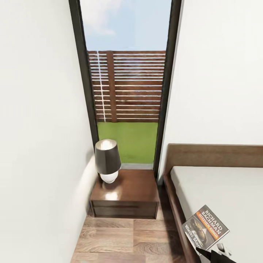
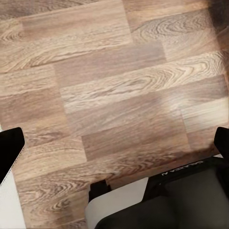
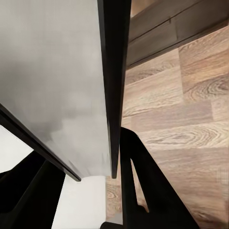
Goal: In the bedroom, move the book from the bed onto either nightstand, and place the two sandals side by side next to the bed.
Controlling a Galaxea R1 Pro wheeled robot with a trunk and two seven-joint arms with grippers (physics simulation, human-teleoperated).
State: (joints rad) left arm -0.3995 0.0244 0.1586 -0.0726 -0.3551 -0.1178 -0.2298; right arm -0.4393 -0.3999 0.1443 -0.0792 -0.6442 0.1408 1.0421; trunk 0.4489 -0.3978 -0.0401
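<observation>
Head view: the book is held up tilted at the lower right, in front of the bed, its dark cover with "Richard Bachman" in white over an orange band above a cover picture. The right hand grips its lower edge at the frame's bottom. Left of the bed, the nightstand stands under the tall dark-framed window, a lamp with a dark shade on its top. Wood plank floor lies in front.

Left wrist view: plank floor spreads beneath the left hand, whose dark fingertips sit far apart at opposite edges, released and holding nothing.

Right wrist view: the book's plain grey face and dark edge run between the right hand's black fingers, clenched on it. Beyond lie floor and the dark nightstand front.
</observation>
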